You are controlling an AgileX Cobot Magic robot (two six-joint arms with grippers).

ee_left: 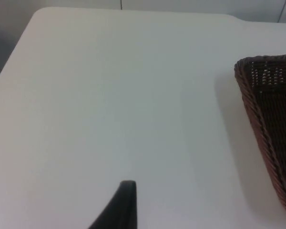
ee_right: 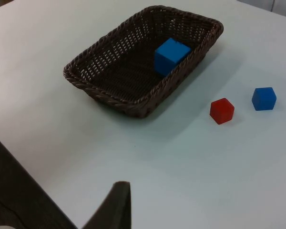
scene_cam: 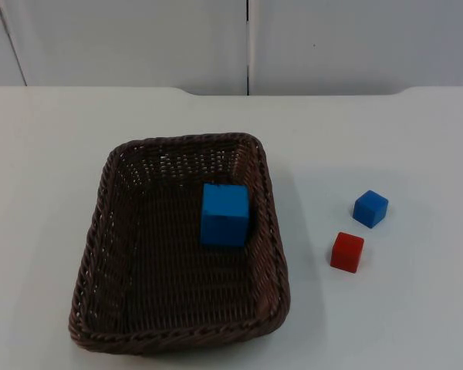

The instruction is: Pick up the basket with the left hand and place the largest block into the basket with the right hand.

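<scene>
from my end the basket [scene_cam: 177,254] sits on the white desk [scene_cam: 386,308], big blue block [scene_cam: 224,214] inside by its right wall. red block [scene_cam: 346,252] then small blue block [scene_cam: 370,208] beside it. can't tell either tool's state.

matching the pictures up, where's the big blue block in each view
Top view: big blue block inside the basket, by its right wall.
Left wrist view: not in it; the basket's corner is.
Right wrist view: inside the basket.
Shared landmark: the basket.
</scene>
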